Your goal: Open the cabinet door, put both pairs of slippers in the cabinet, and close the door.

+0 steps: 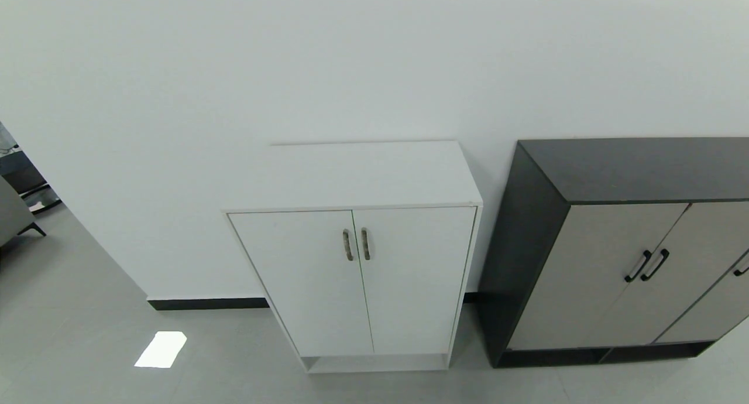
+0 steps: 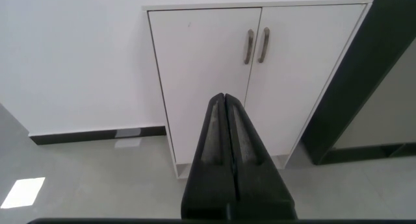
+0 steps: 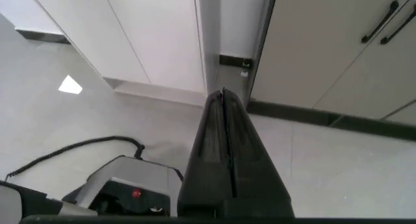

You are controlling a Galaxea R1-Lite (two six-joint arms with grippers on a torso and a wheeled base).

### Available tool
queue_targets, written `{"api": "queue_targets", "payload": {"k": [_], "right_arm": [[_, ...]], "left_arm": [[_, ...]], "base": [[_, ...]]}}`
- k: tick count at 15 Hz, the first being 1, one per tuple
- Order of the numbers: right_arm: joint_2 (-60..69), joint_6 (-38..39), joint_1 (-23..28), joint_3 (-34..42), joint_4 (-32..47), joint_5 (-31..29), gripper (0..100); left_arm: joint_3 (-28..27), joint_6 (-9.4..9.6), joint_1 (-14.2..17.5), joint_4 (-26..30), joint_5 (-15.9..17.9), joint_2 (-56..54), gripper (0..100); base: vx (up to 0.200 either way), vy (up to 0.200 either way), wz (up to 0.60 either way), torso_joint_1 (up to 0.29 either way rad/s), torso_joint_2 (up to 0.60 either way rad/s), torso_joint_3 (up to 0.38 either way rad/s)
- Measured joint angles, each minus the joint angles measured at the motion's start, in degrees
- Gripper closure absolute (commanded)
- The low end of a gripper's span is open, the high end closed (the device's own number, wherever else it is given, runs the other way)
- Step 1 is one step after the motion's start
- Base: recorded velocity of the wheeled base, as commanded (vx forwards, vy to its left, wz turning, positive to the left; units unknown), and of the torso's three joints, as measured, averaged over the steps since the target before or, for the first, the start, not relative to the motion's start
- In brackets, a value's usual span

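**Against the wall: white cabinet shut, both tools closed**

Against the white wall (image 1: 292, 70), dead centre in the head view, stands the white cabinet (image 1: 374, 175), and both its doors are shut. Left door (image 1: 307, 281) and right door (image 1: 415, 275) meet at the middle seam. The two slim metal handles (image 1: 348, 245) sit upright just beside each other, one on each side of that seam. Under the doors there's a low strip (image 1: 377, 363) that looks like an open slot, though from this angle I can't really say.

Left tool (image 2: 224, 96) hangs in front of the cabinet, well apart from it, with its fingers pressed flat together and nothing between them. Right tool (image 3: 223, 92) is the same deal, clamped on nothing. It hangs over the grey floor (image 3: 325, 159), lined up with the narrow gap (image 3: 227, 29) between the white cabinet and its neighbour.

That neighbour is a dark cabinet (image 1: 538, 246) just beside it on the robot's right, with grey doors and black handles (image 1: 646, 265), also shut. A black baseboard (image 1: 205, 303) runs along the wall's foot. A bright patch of light (image 1: 161, 349) lies on the floor off to the left.
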State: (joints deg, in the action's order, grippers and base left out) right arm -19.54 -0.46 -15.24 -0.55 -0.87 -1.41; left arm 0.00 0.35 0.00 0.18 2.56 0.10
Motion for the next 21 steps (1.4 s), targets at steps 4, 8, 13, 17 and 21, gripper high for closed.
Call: {"api": "queue_targets", "payload": {"k": [4, 8, 13, 17, 21], "right_arm": [[2.49, -1.12, 1.24, 0.45, 0.87, 0.87, 100], [6.57, -1.08, 8.30, 0.55, 0.87, 0.87, 100], [16.54, 0.20, 14.34, 0.55, 0.87, 0.82, 100], [19.10, 0.35, 15.02, 0.52, 0.82, 0.79, 100], [19.57, 0.33, 15.10, 0.52, 0.79, 0.79, 100]], "left_arm": [[0.00, 0.00, 0.00, 0.00, 0.00, 0.00, 100], [0.00, -0.06, 0.00, 0.00, 0.00, 0.00, 100], [0.00, -0.09, 0.00, 0.00, 0.00, 0.00, 100], [0.00, -0.04, 0.00, 0.00, 0.06, 0.00, 100], [0.00, -0.02, 0.00, 0.00, 0.09, 0.00, 100]], "base": [[0.000, 0.000, 0.00, 0.000, 0.00, 0.000], [0.000, 0.000, 0.00, 0.000, 0.00, 0.000], [0.000, 0.000, 0.00, 0.000, 0.00, 0.000], [0.000, 0.000, 0.00, 0.000, 0.00, 0.000], [0.000, 0.000, 0.00, 0.000, 0.00, 0.000]]}}
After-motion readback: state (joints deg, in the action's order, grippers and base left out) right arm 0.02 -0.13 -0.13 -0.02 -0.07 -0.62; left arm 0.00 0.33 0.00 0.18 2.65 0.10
